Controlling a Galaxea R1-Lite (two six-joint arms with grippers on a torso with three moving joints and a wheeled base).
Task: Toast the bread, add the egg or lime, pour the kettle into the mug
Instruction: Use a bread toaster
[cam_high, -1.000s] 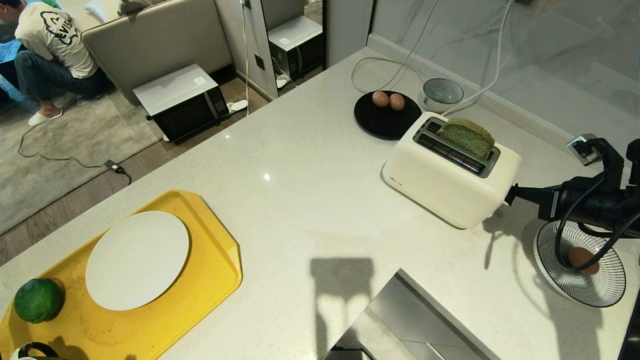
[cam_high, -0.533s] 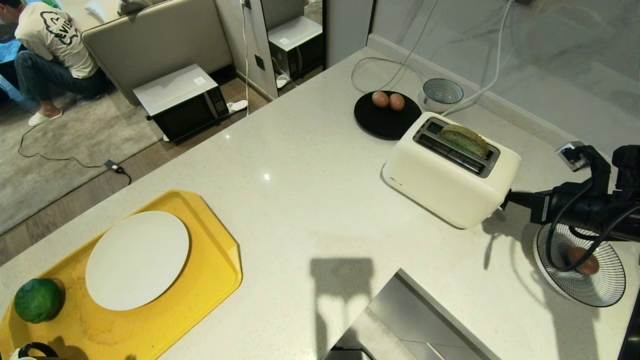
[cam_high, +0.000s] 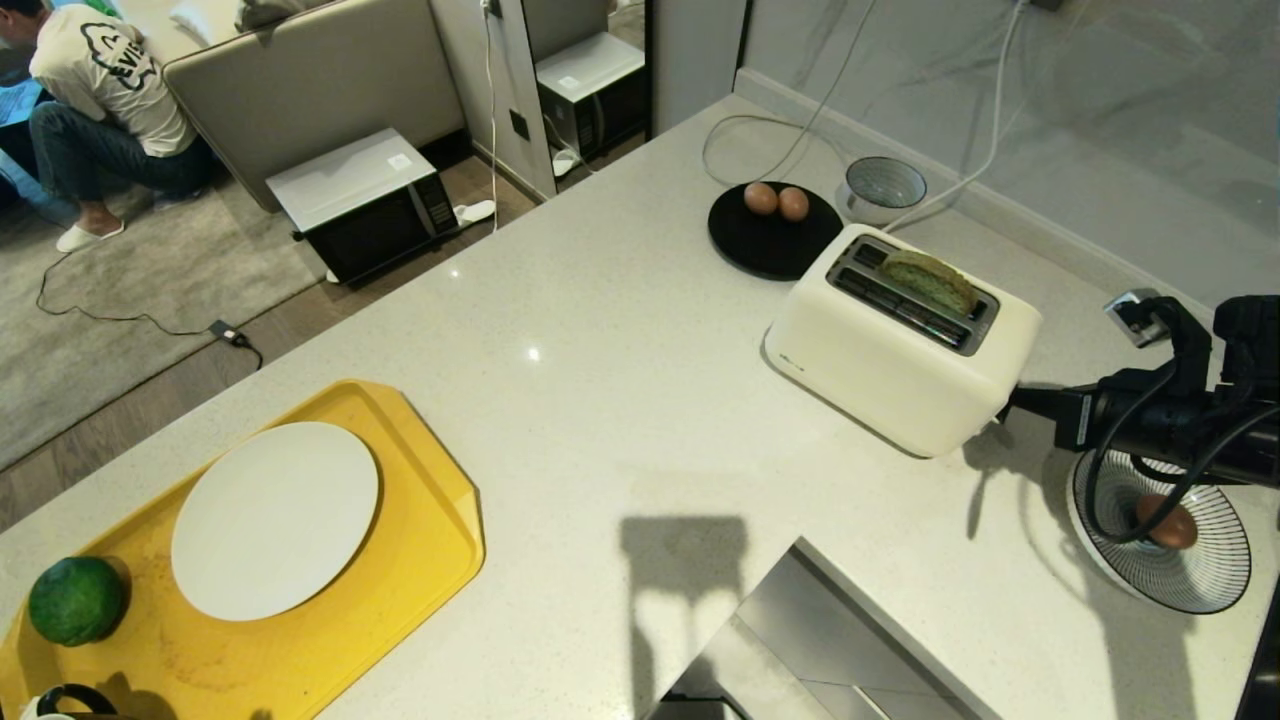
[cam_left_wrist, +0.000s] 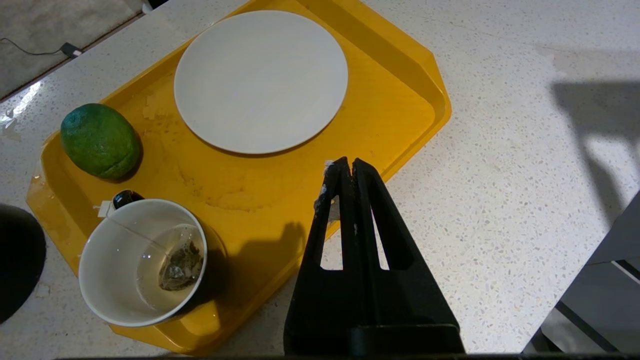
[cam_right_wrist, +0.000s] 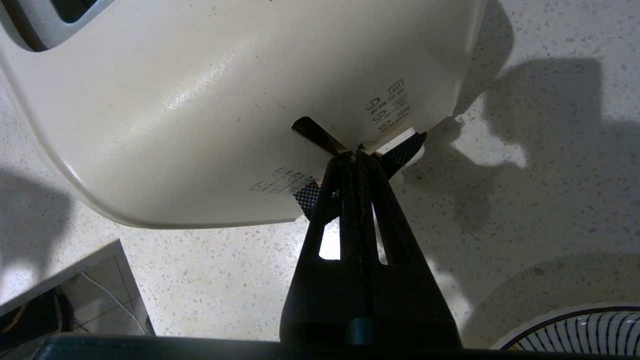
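**Right claw pressed to the toaster's lever, bread low in the slot**

The right gripper (cam_right_wrist: 358, 152) reached in slanting downward from the robot's right, its two fingers pressed flat together with nothing pinched between them. Their tips lay against the end wall of the cream toaster (cam_high: 890, 370), right at the lever (cam_right_wrist: 407, 150) near the bottom of that wall. Beyond the tips, on top of the toaster, the bread (cam_high: 928, 281) sat sunk in the farther slot, only its green-brown upper edge showing. Just beneath the arm behind the claw stood a striped plate (cam_high: 1215, 590) carrying one egg (cam_high: 1163, 521), partly crossed by the arm's cable. Farther past the toaster, two more brown eggs (cam_high: 777, 201) rested side by side on a black plate (cam_high: 765, 250), with a patterned grey bowl (cam_high: 884, 186) near it.

The left gripper (cam_left_wrist: 348, 166) hung above the counter (cam_high: 600, 380) with its fingers likewise closed on nothing. Its tips stood over the near rim of the yellow tray (cam_left_wrist: 400, 100). On the tray ahead of them lay a white plate (cam_left_wrist: 260, 80); off to one side sat the lime (cam_left_wrist: 99, 140), and close to it the mug (cam_left_wrist: 120, 300), holding pale liquid and a tea bag. A dark rounded shape at the picture's edge beside the mug could not be identified.

A person crouched on the rug across the room.
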